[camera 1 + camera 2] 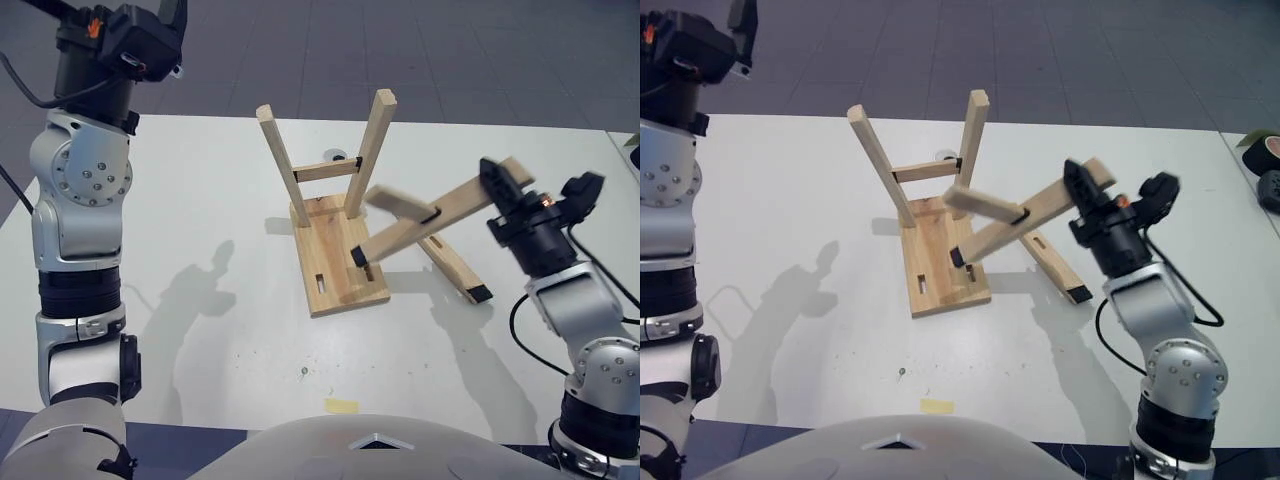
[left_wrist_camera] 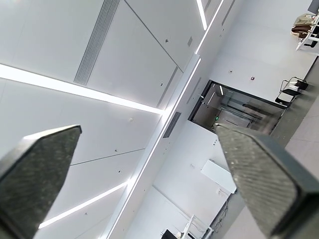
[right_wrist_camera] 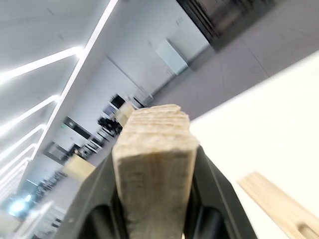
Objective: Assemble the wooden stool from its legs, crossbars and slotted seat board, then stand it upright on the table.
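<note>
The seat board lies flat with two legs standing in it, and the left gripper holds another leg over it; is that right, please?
Not quite: the right gripper holds that leg, as the left eye view shows; the rest is right.

The crossbar on the held leg is blurred, and the right gripper clamped on that leg covers it just short of its far end. The leg hides one end of a loose piece just right of the seat board, possibly another leg. The upright legs hide the seat board's far slots. A speck near the front edge is too small to name. The picture's edges cut off both fingers of the left gripper.
</note>
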